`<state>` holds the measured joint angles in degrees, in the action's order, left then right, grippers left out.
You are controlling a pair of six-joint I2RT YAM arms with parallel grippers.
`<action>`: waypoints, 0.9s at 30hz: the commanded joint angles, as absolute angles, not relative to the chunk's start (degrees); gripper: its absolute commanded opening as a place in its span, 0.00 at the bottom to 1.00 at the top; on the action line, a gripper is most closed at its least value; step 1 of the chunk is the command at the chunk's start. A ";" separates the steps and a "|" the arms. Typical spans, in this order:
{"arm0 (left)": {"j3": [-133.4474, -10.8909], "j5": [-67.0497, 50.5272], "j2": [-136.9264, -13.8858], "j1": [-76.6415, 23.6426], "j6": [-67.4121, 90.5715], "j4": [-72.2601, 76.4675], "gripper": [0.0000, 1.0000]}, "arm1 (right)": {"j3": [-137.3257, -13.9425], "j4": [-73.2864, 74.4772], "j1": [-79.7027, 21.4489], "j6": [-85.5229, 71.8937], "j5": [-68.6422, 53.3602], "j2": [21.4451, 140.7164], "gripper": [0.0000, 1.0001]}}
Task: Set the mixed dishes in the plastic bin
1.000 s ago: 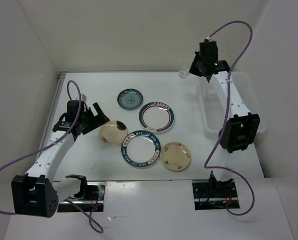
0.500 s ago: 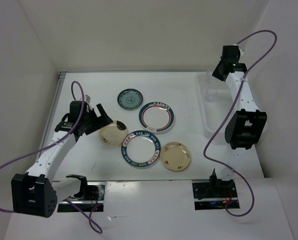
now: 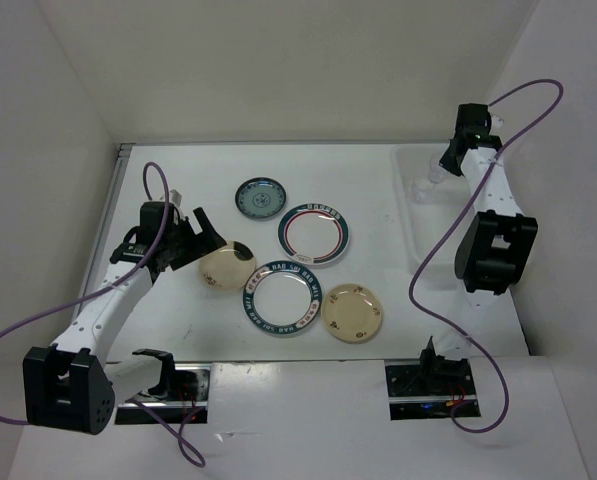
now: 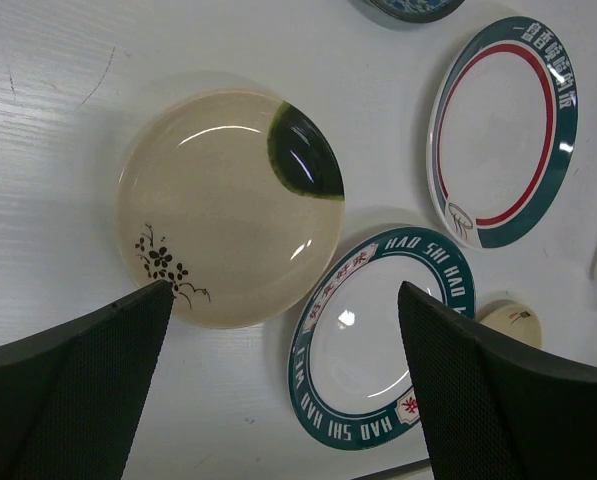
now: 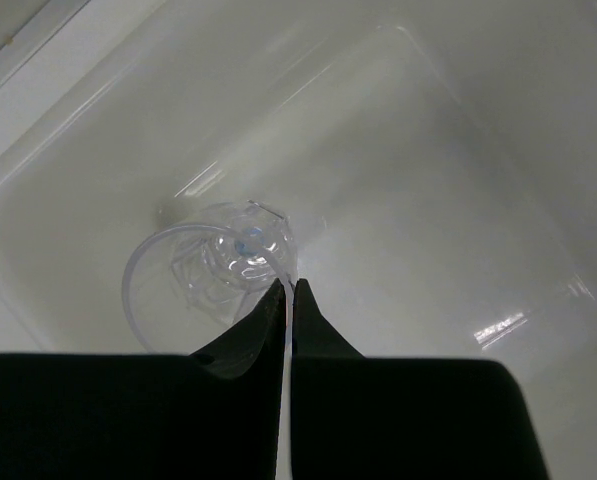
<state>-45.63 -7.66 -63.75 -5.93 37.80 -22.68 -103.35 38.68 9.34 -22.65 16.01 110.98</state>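
Right claw (image 5: pixel 288 290): closed, pinching the thin rim wall of the clear cup (image 5: pixel 213 265). The cup hangs inside the bin (image 5: pixel 448 150), near one rounded corner, tilted so that I look into its mouth and see its base beyond. I cannot tell whether the base touches the bin floor. From above, the right claw (image 3: pixel 438 172) is over the far end of the bin (image 3: pixel 410 225), at the right side of the counter (image 3: pixel 178 340).

Left claw (image 4: pixel 283 290): wide open, gripping nothing, hovering by the back-left edge of a cream plate (image 4: pixel 228 205) with a flower sprig and a dark patch on its rim.

On the counter outside the bin, five dishes:
- the cream plate (image 3: pixel 227 266), just beside the left claw (image 3: pixel 200 240)
- lettered teal-rimmed plate (image 3: pixel 282 297), just right of it
- red-ringed teal-rimmed plate (image 3: pixel 315 233), behind that
- teal saucer (image 3: pixel 259 198), farthest back
- second cream plate (image 3: pixel 352 312), nearest me, beside the lettered plate
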 commanded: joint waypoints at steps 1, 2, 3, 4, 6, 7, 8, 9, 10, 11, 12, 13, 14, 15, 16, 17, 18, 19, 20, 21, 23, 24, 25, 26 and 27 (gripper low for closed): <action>-46.23 -7.47 -63.98 -6.15 37.79 -21.62 1.00 | -104.58 37.18 8.96 -22.50 15.04 112.50 0.00; -46.23 -7.47 -63.98 -6.15 37.79 -21.62 1.00 | -104.59 37.18 8.96 -22.50 14.51 113.20 0.00; -46.23 -7.47 -63.98 -6.15 37.79 -21.62 1.00 | -105.29 37.18 8.96 -22.50 13.02 113.90 0.00; -46.23 -7.47 -64.51 -6.15 37.27 -21.62 1.00 | -105.29 37.18 8.96 -22.50 12.40 113.91 0.00; -46.23 -7.47 -64.51 -6.15 37.27 -21.62 1.00 | -105.29 37.18 8.96 -22.50 11.87 115.04 0.00; -46.23 -7.47 -64.51 -6.15 37.27 -21.62 1.00 | -105.29 37.18 8.96 -22.50 11.17 115.05 0.00; -46.23 -7.47 -64.51 -6.15 37.27 -21.62 1.00 | -105.82 37.18 8.96 -22.50 11.16 115.57 0.00; -46.23 -7.47 -64.51 -6.15 37.27 -21.62 1.00 | -105.82 37.18 8.96 -22.50 11.16 115.58 0.00; -46.23 -7.47 -64.51 -6.15 37.27 -21.62 1.00 | -105.82 37.18 8.96 -22.50 10.55 116.10 0.00; -46.23 -7.47 -65.03 -6.15 37.27 -21.62 1.00 | -106.43 37.18 8.96 -22.50 10.55 116.10 0.00; -46.23 -7.47 -65.04 -6.15 37.27 -21.62 1.00 | -106.44 37.18 8.96 -21.98 10.02 116.71 0.00; -46.23 -7.47 -65.04 -6.15 37.27 -21.62 1.00 | -106.44 37.18 8.96 -21.97 10.02 116.72 0.00; -46.23 -7.47 -65.04 -6.15 37.27 -21.62 1.00 | -106.96 37.18 8.96 -21.97 9.50 117.24 0.01; -46.23 -7.47 -65.56 -6.15 37.27 -21.62 1.00 | -106.96 37.70 8.96 -21.97 9.49 117.25 0.13; -46.23 -7.47 -65.57 -6.15 37.27 -21.62 1.00 | -106.96 37.71 8.96 -21.97 8.97 117.25 0.31; -46.23 -7.47 -65.57 -6.15 37.27 -21.62 1.00 | -106.96 37.71 8.96 -21.97 8.09 117.25 0.44; -46.23 -6.95 -65.57 -6.15 37.27 -21.62 1.00 | -106.96 37.71 8.96 -21.97 8.09 116.29 0.49; -46.23 -6.94 -65.57 -6.15 37.27 -21.62 1.00 | -106.96 37.71 8.96 -21.97 7.48 115.58 0.58; -46.23 -6.94 -65.57 -6.15 37.27 -21.62 1.00 | -107.57 37.71 8.96 -21.97 7.47 113.92 0.63; -46.23 -6.94 -65.57 -6.15 37.27 -21.10 1.00 | -108.54 38.23 8.96 -21.45 7.47 112.95 0.64; -46.23 -6.94 -66.09 -6.15 37.27 -21.09 1.00 | -109.94 38.75 7.22 -21.45 7.47 110.32 0.64; -46.23 -6.94 -66.62 -6.15 37.87 -20.57 1.00 | -109.95 38.76 6.42 -21.45 8.69 107.43 0.64; -46.23 -6.94 -66.62 -6.15 37.88 -20.57 1.00 | -109.95 38.76 5.46 -21.45 8.70 105.75 0.65; -46.23 -6.94 -67.23 -6.15 37.88 -20.57 1.00 | -109.34 38.76 3.10 -21.45 8.70 104.17 0.67; -46.23 -6.94 -67.76 -6.15 37.88 -20.04 1.00 | -108.64 38.24 1.51 -21.45 8.70 101.11 0.67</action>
<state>-45.63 -7.29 -66.52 -5.93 37.76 -22.17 -105.71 39.07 6.76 -22.02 8.51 112.31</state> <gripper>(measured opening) 0.998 0.664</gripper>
